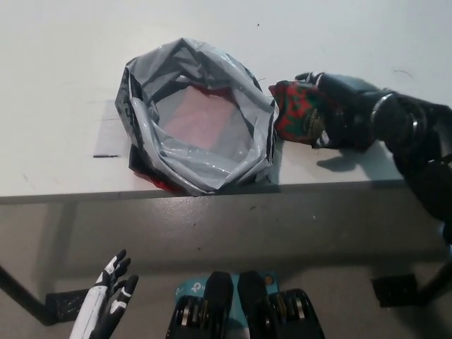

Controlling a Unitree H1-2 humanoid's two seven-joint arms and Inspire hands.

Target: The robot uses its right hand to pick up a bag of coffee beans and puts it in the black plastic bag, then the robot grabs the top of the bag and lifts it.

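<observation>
Table [63,85] fills the upper half of the frame, and we see the black plastic bag [199,117] standing open at center, its rim rolled wide. Just right of it lies the coffee bean bag [296,111], red and green, with our black right hand [339,106] lying over it, fingers curled around it. Our white left hand [107,302] hangs at lower left, fingers apart.
</observation>
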